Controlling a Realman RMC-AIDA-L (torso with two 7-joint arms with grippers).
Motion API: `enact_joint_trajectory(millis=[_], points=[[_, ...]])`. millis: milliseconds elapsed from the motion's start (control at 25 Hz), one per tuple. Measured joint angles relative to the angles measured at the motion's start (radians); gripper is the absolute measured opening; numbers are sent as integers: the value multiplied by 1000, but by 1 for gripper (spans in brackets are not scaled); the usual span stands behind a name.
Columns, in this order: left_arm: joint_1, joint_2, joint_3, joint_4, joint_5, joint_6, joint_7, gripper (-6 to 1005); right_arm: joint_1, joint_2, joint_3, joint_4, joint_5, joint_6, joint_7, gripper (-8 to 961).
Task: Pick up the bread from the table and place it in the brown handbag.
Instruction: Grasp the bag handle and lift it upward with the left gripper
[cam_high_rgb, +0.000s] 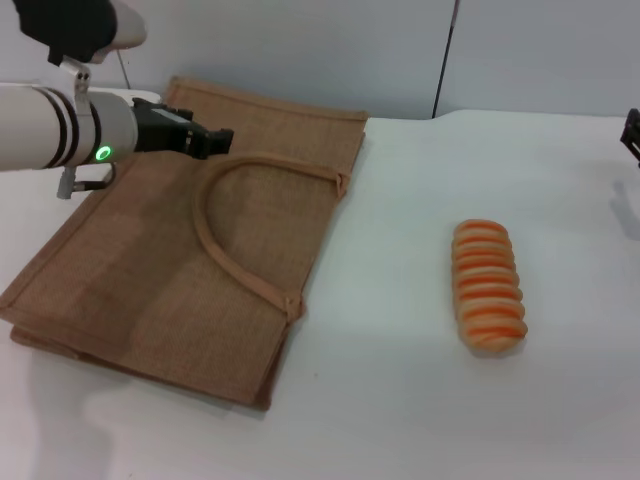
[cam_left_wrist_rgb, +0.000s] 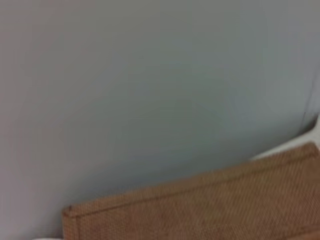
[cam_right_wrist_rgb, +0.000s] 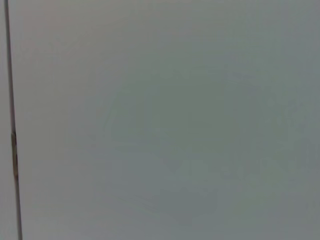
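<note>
one ridged tan-orange bread (cam_high_rgb: 489, 286) lies beside the flat handbag (cam_high_rgb: 150, 290); left pincer (cam_high_rgb: 212, 141) state unclear.

Left hand (cam_high_rgb: 215, 141) extended forward, raised; right hand (cam_high_rgb: 631, 133) at the side

The ridged tan-and-orange bread (cam_high_rgb: 489, 286) lies lengthwise on the white worktop (cam_high_rgb: 400, 400), well apart from the flat brown handbag (cam_high_rgb: 150, 290), whose far part lies under the left gripper (cam_high_rgb: 218, 141).

Bread (cam_high_rgb: 488, 286) tan, orange-striped; handbag (cam_high_rgb: 190, 250) brown woven; table (cam_high_rgb: 420, 400) white.
</note>
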Motion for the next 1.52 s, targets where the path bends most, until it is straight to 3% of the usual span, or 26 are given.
enact_joint_trajectory(millis=[360,640,1520], points=[[-34,6,-24,2,74,-118,-5,646,4,0,0,3,0,-1,0,786],[-66,0,-122,-21,142,-192,-13,647,4,0,0,0,0,-1,0,785],[-117,6,-140,-141,193,-187,-77,645,14,3,0,1,0,2,2,785]])
